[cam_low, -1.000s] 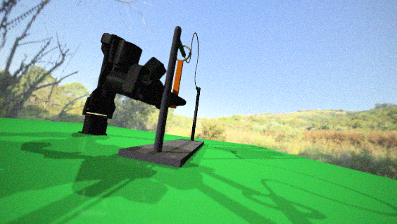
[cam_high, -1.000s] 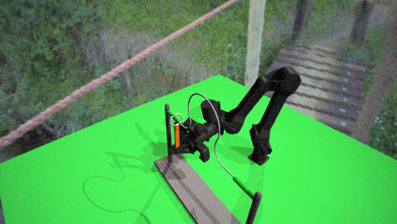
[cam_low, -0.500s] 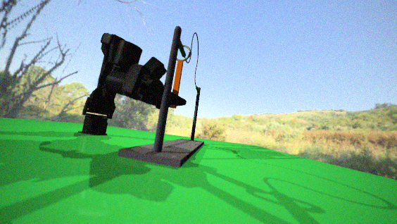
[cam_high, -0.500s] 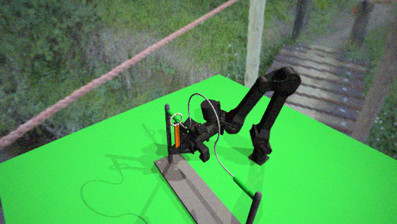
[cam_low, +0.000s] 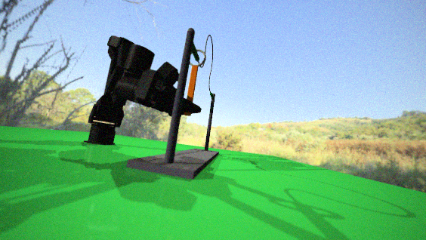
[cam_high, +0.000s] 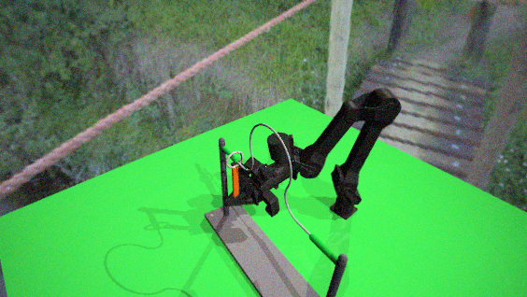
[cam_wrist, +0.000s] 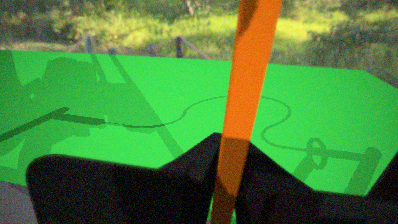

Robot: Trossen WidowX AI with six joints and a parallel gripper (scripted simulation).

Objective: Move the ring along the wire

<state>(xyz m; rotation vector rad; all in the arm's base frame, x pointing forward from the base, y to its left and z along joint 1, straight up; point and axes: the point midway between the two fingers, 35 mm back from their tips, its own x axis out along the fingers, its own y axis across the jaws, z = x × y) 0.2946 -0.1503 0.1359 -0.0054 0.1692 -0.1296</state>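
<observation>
The wire's grey part (cam_high: 290, 173) (cam_low: 212, 64) bends between two posts. The ring (cam_high: 226, 162) (cam_low: 205, 57) is around the wire at the inner end of the green part (cam_high: 226, 149) (cam_low: 194, 50) beside one post (cam_high: 223, 182) (cam_low: 179, 94). Exact contact there is too small to tell. The orange handle (cam_high: 235, 179) (cam_low: 192, 83) (cam_wrist: 250, 75) hangs down from the ring, nearly upright. My gripper (cam_high: 235, 198) (cam_low: 191, 107) (cam_wrist: 226, 142) is shut on the handle's lower part, close by that post. The other green part (cam_high: 323, 247) is beside the other post (cam_high: 336, 277) (cam_low: 210, 124).
A flat grey-brown base board (cam_high: 262, 252) (cam_low: 151, 165) carries both posts and lies on the green table top (cam_high: 420, 243) (cam_low: 264, 211). In the top view, a tall loop of the wire stands in front of my forearm. The wire's shadow lies on the table.
</observation>
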